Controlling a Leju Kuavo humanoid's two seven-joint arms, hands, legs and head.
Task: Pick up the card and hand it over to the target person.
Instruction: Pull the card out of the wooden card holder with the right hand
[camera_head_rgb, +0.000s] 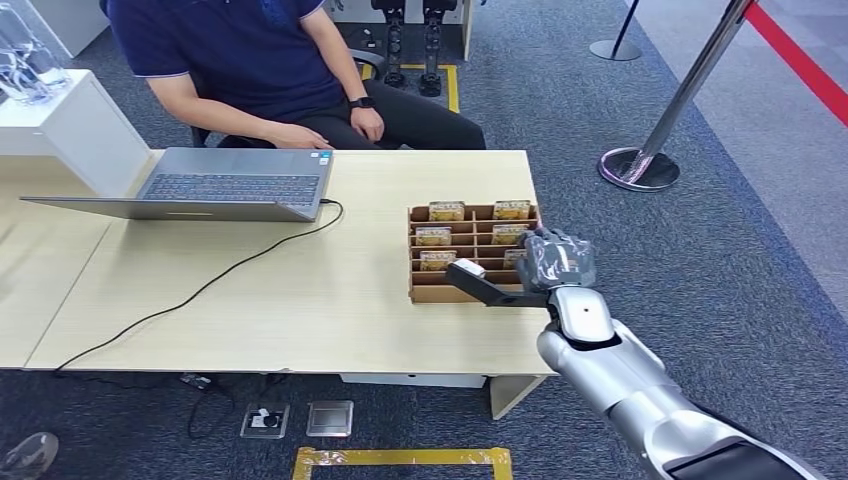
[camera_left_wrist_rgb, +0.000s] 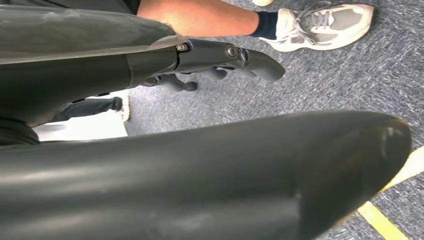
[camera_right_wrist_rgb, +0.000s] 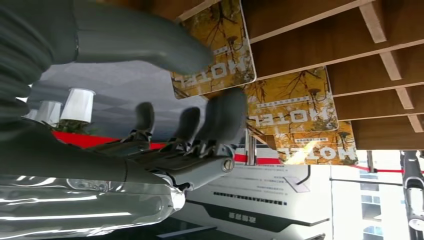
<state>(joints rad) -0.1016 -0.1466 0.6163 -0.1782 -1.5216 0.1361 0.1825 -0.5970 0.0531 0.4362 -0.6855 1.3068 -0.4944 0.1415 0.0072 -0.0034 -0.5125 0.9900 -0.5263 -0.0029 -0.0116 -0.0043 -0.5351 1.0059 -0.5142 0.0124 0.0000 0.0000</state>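
Observation:
A brown cardboard card holder (camera_head_rgb: 440, 293) stands near the table's right edge, with several yellow-printed hotel cards (camera_head_rgb: 447, 211) upright in its slots. My right hand (camera_head_rgb: 555, 258) hovers over the front right slots, its wrist camera's bracket stretched out to the left. In the right wrist view the nearest card (camera_right_wrist_rgb: 220, 55) stands in its slot between my thumb (camera_right_wrist_rgb: 140, 45) and my fingers (camera_right_wrist_rgb: 225, 117), with a visible gap, and more cards (camera_right_wrist_rgb: 295, 102) stand behind it. My left hand (camera_left_wrist_rgb: 225, 55) hangs by my side over the carpet, fingers loosely extended and holding nothing.
A person (camera_head_rgb: 280, 60) in a dark shirt sits behind the table's far edge. An open laptop (camera_head_rgb: 200, 190) lies at the far left, its black cable (camera_head_rgb: 230, 270) trailing across the tabletop. A stanchion (camera_head_rgb: 640, 165) with red tape stands on the carpet to the right.

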